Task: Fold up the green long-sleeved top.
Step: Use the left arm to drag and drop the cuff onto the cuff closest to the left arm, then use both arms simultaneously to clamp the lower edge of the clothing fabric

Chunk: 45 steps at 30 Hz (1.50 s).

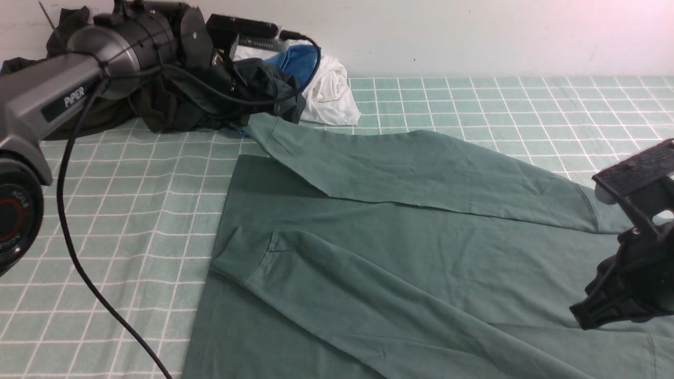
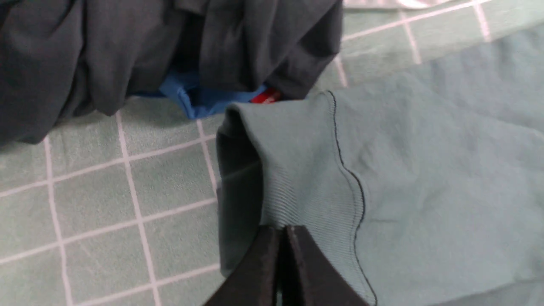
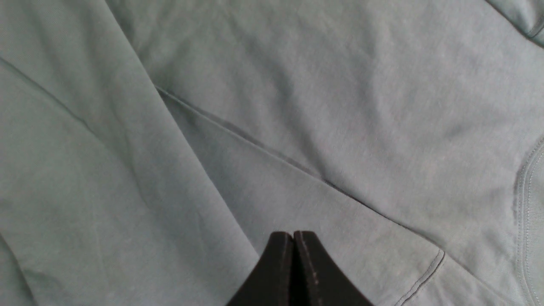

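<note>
the green long-sleeved top [image 1: 400, 247] is lying spread across the front view's centre. the left gripper [image 2: 284, 231] is grasping its ribbed cuff [image 2: 306, 182] at upper left. the right gripper [image 3: 293, 234] is hovering clenched and empty at lower right.

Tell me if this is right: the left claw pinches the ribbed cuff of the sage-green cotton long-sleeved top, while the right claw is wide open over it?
No: the right gripper is shut, jaws pressed together, as the right wrist view shows. The left gripper does pinch the ribbed cuff of the sage-green cotton long-sleeved top.
</note>
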Each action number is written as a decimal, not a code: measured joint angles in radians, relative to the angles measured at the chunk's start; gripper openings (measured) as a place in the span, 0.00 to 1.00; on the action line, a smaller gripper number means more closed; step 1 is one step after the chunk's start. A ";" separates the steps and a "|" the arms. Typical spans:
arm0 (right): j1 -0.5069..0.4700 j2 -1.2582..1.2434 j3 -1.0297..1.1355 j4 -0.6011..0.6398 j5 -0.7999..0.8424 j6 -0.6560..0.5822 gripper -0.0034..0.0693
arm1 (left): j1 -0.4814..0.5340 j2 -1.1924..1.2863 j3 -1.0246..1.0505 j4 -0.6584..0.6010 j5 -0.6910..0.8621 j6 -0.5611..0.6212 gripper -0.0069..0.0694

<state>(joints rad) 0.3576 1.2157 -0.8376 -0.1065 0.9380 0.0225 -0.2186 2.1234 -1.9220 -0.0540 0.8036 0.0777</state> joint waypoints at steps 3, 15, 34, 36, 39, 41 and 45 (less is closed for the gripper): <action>0.000 0.000 0.000 0.000 0.000 0.000 0.03 | -0.020 -0.080 0.026 -0.003 0.096 -0.035 0.09; 0.000 -0.084 -0.004 0.005 0.032 0.000 0.03 | -0.143 -0.585 0.819 -0.052 0.036 -0.132 0.09; 0.227 -0.188 -0.005 0.070 0.294 -0.071 0.10 | -0.449 -0.670 1.106 0.023 0.240 0.154 0.72; 0.237 -0.197 -0.005 0.080 0.295 -0.083 0.11 | -0.478 -0.670 1.130 0.023 0.241 0.173 0.72; 0.240 -0.203 -0.005 0.093 0.300 -0.097 0.16 | -0.541 -0.666 1.209 0.023 0.192 0.212 0.72; 0.240 -0.203 -0.005 0.094 0.300 -0.100 0.18 | -0.557 -0.655 1.239 0.023 0.162 0.226 0.72; 0.241 -0.203 -0.005 0.093 0.301 -0.102 0.19 | -0.570 -0.610 1.296 0.045 0.092 0.261 0.72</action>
<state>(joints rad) 0.5988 1.0124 -0.8430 -0.0138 1.2388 -0.0791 -0.7886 1.5133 -0.6260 -0.0094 0.8960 0.3390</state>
